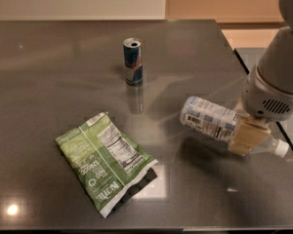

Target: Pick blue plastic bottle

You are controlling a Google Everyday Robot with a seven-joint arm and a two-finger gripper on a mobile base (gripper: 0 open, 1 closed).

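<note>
The blue plastic bottle (209,117) is clear with a pale blue-and-white label and a white cap (282,148). It lies tilted at the right of the table, base pointing left and raised, with its shadow on the table below it. My gripper (247,136) reaches down from the white arm (278,77) and is shut on the bottle near its neck, one beige finger (249,134) across the front. The bottle looks lifted just off the surface.
A small blue-and-silver drink can (133,61) stands upright at the centre back. A green snack bag (105,160) lies flat at the front left. The dark glossy table (49,82) has its right edge just beyond the bottle's cap.
</note>
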